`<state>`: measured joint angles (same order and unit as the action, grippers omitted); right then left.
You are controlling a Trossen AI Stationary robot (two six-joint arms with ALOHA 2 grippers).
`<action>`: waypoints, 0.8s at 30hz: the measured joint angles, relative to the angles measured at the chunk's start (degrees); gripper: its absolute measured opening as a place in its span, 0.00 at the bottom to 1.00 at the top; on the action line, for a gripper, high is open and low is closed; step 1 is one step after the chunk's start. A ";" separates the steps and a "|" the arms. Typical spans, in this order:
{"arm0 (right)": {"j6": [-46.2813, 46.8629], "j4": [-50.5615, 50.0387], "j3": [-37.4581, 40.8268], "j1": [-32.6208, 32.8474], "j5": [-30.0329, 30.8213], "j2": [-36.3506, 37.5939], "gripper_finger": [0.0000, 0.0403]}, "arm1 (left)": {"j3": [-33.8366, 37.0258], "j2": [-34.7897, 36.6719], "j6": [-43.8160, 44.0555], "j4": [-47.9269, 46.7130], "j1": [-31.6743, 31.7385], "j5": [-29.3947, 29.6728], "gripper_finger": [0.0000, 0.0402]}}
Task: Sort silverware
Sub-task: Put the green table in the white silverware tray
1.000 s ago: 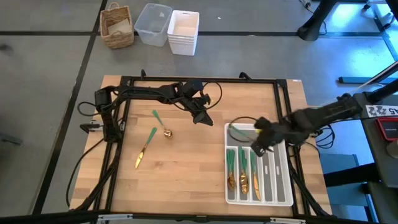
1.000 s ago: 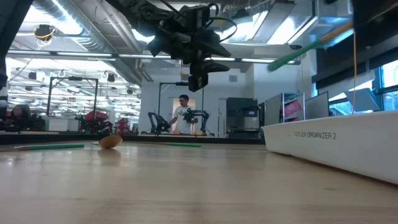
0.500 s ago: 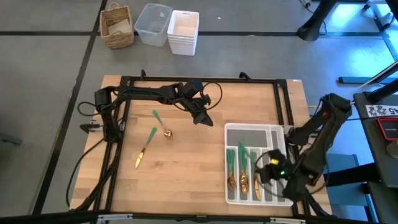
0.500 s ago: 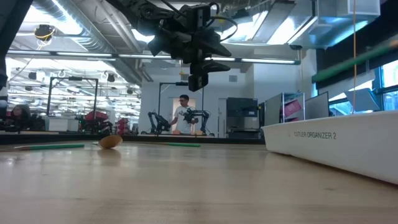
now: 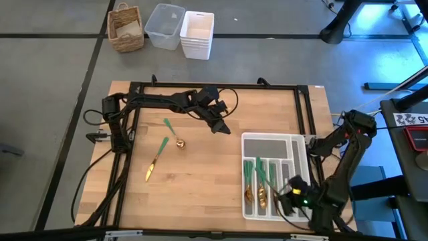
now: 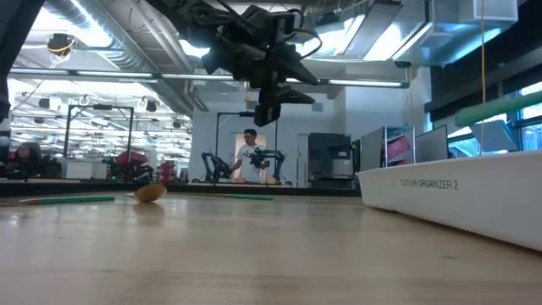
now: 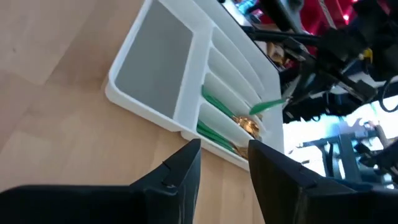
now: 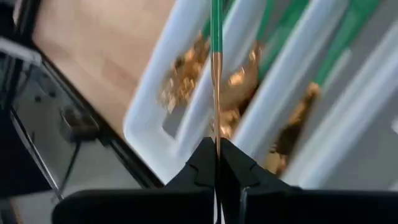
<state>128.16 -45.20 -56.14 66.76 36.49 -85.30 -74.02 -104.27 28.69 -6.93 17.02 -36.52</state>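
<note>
Silverware [image 8: 216, 37] pinched by right fingers [image 8: 217, 167]

Bright, even ceiling light overhead; soft shadows on the bench [image 5: 200, 181]; the cutlery tray [image 8: 186, 93] is motion-blurred up close.

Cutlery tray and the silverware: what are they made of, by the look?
Cutlery tray: looks like moulded white plastic, matte, with thin rounded walls and dark printed lettering on its side. Silverware: heads look like polished gold-toned metal, since they glint; green handles appear plastic or coated, hard to say which.
</note>
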 joint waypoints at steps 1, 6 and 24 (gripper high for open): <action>0.01 -0.37 0.00 1.13 -0.14 -0.01 0.00 | 0.00 0.00 1.04 0.13 -0.30 0.66 0.32; 0.20 -3.59 0.00 6.20 -0.49 -0.02 0.00 | 0.00 0.00 5.50 0.35 -2.68 5.59 0.32; 0.39 -9.03 -0.04 2.33 -3.95 -2.76 0.00 | 0.00 0.00 10.74 0.34 -11.57 18.76 0.32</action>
<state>128.55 -54.22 -56.18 69.08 32.54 -88.06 -74.02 -104.27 39.43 -6.60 5.45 -17.76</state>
